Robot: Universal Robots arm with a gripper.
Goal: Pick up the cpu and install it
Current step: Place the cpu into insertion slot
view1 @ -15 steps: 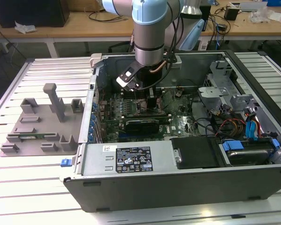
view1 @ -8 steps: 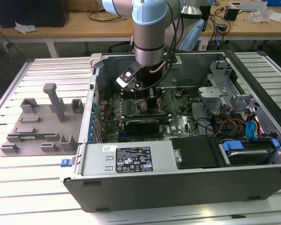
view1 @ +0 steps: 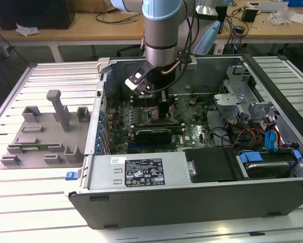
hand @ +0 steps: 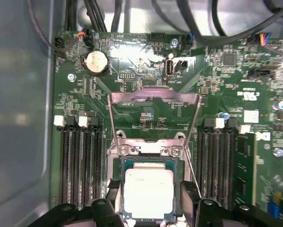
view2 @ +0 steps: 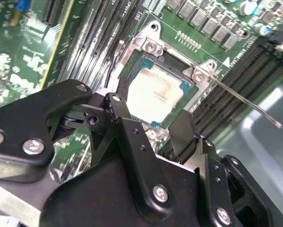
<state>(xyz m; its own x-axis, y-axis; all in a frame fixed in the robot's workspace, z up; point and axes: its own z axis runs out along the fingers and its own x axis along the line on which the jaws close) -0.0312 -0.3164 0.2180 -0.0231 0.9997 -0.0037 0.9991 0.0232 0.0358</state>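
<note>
Green motherboard (hand: 75, 101) seats the cpu (hand: 149, 193), gripper (hand: 151, 187) straddling it

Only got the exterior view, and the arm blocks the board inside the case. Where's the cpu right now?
Observer: In the first wrist view the cpu lies flat in the motherboard socket, silvery plate up, with the gripper right over it.
Operator: Load plate shut?
Observer: No. In the first wrist view the load plate is swung open, clear of the cpu.
Operator: Lever?
Observer: In the second wrist view the lever sticks out free, away from the socket, not latched down.
</note>
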